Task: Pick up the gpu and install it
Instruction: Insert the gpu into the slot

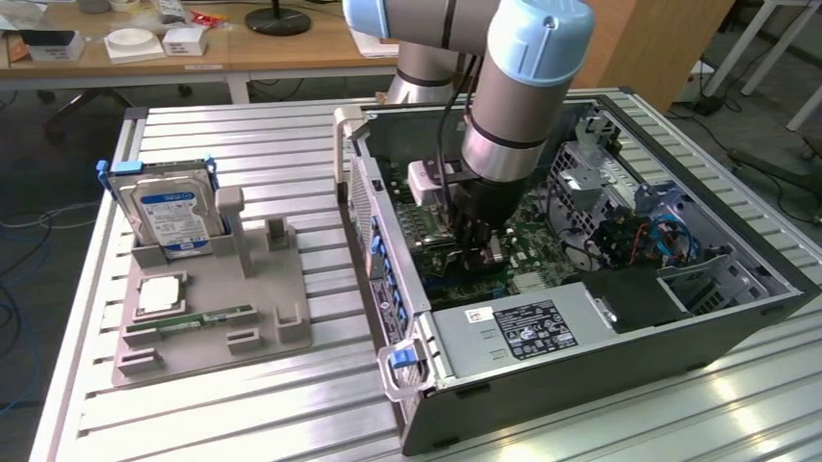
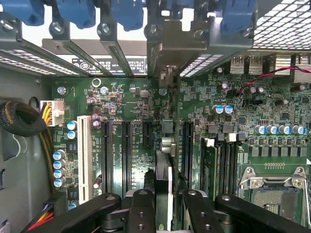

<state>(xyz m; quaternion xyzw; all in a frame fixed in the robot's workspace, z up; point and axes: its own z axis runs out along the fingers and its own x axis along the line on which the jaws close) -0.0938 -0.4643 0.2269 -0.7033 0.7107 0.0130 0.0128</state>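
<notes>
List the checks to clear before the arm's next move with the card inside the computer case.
1. Thin dark circuit card clamped edge-on in the gripper: ok.
2. Gripper inside the open black computer case, over the green motherboard: ok.
3. Card lined up with a slot: cannot tell, the card hides the board beneath.
4. Card seated in a slot: cannot tell.
5. Black braided cable bundle apart from the card: ok.

Case (image 1: 719, 332) walls hem arm; blue latches (image 2: 127, 12) and bracket slots crowd card edge; motherboard (image 2: 126, 104) slots open beside.
</notes>
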